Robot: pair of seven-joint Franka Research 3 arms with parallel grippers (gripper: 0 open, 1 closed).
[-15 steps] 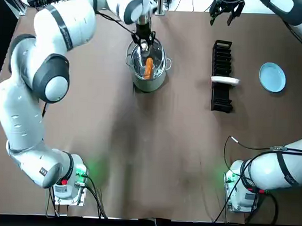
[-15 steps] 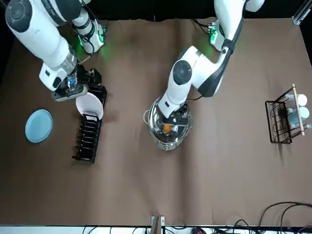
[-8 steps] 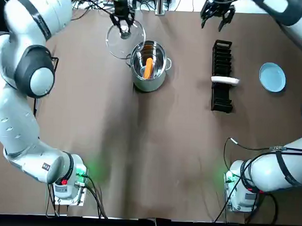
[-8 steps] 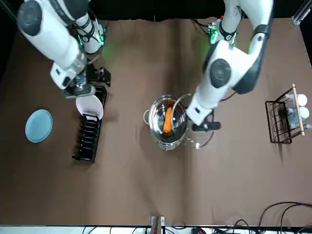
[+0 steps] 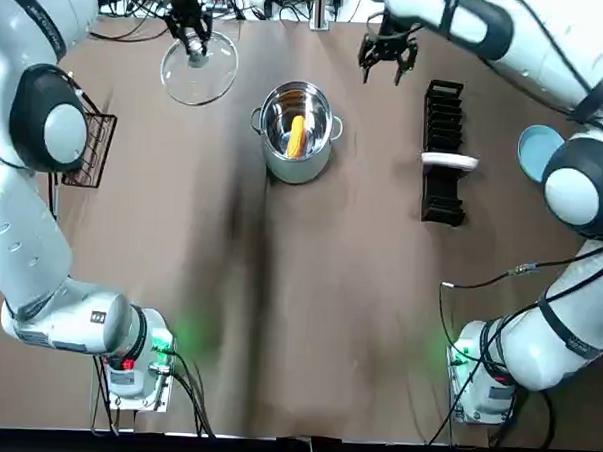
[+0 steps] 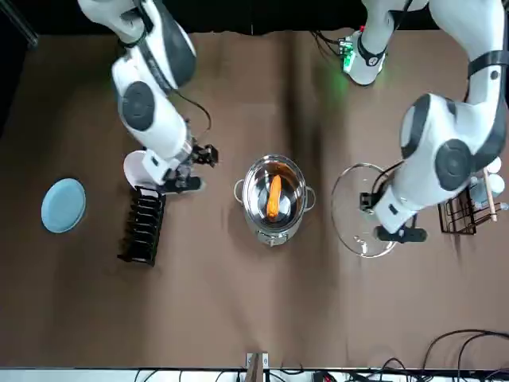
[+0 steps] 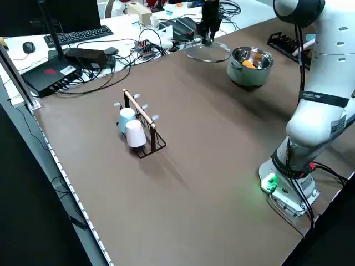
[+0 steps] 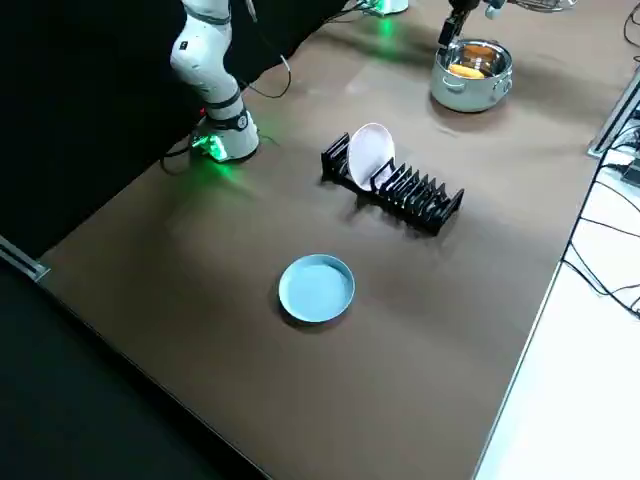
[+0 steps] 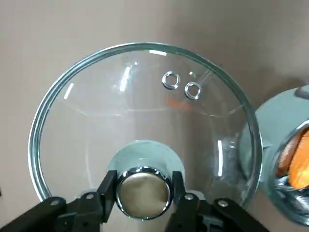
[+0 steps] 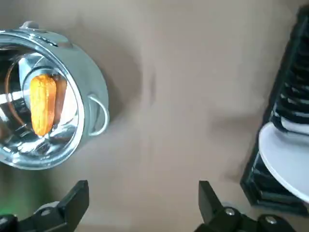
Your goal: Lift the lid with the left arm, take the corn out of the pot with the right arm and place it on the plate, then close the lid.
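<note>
The left hand (image 5: 194,47) is clamped tight on the shiny knob (image 9: 143,191) of the glass lid (image 5: 210,74). It holds the lid flat, off to the left of the pot (image 5: 302,169), far back on the surface (image 5: 328,317). The right hand (image 5: 386,68) holds nothing, and its fingers (image 10: 76,197) are spread wide. It hangs between the pot and the black rack (image 5: 441,197). The corn (image 5: 296,136) lies in the open pot. Its long side runs from the robot's side to the far side. The blue plate (image 5: 543,154) sits to the right of the rack.
</note>
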